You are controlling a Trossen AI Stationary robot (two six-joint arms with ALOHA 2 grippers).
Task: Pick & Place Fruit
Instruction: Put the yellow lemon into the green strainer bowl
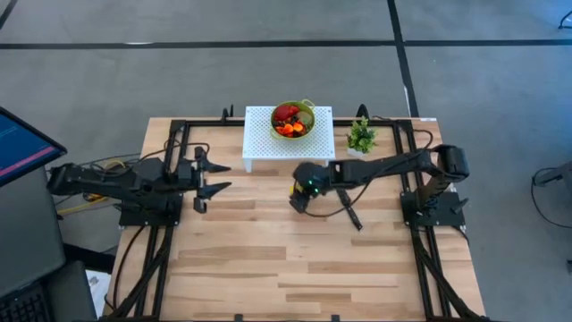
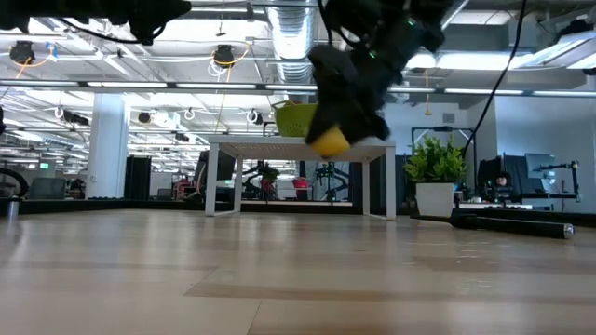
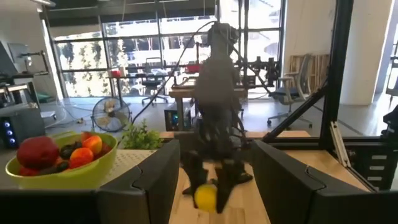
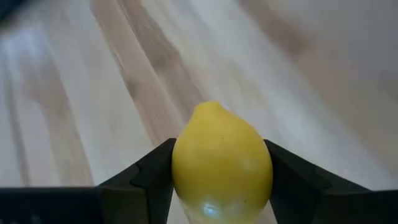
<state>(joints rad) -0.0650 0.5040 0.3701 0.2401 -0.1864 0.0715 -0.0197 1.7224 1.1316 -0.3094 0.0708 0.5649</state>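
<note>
lemon (image 4: 221,163) in right gripper (image 1: 298,191), bowl (image 1: 293,119) near

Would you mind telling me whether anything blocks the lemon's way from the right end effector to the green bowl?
Nothing visible does. The right end effector holds the lemon above bare table in front of the white stand. The green bowl sits on top of it, already full of fruit.

A small green potted plant (image 1: 361,137) stands beside the white perforated stand (image 1: 259,143) on the wooden surface (image 1: 268,259), a black knife (image 1: 349,211) nearby.
</note>
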